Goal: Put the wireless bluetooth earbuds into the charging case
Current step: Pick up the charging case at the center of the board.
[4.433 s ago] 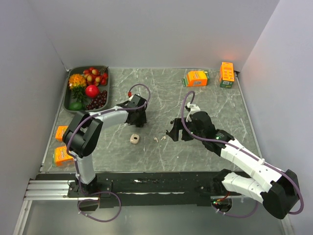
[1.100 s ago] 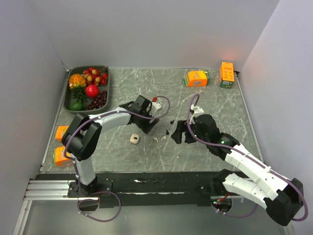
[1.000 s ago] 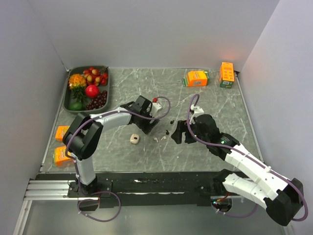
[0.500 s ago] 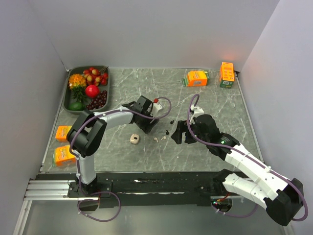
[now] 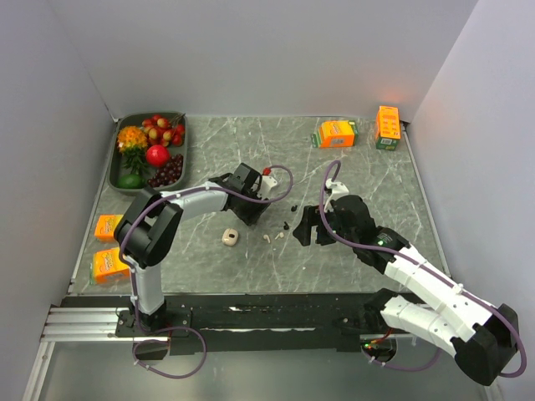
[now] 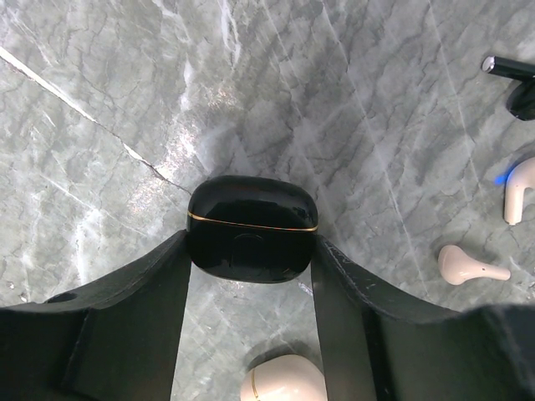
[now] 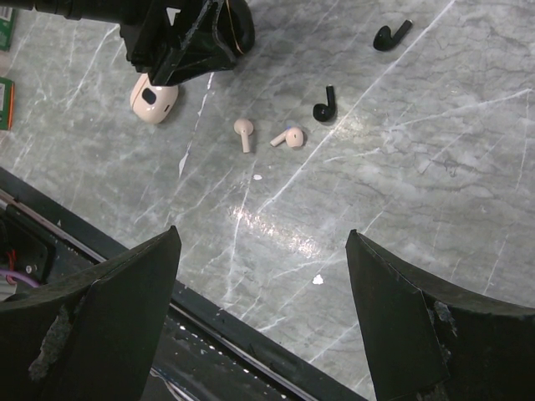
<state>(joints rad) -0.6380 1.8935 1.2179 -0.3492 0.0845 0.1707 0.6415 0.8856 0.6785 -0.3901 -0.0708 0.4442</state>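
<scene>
Clamping the slick-looking black case [image 6: 251, 205] by its sides, the left hand [image 6: 251, 244] is holding it; the right hand [image 7: 261, 238] is standing apart.

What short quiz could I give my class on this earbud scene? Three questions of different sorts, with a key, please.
1. True or false: the black charging case lies with its lid open.
2. What sits between the fingers of the left gripper? A) a white earbud B) the black charging case C) nothing
3. In the right wrist view, how many earbuds lie loose on the table?
Key: 1 false, the lid is shut. 2 B. 3 four, two white and two black.
</scene>
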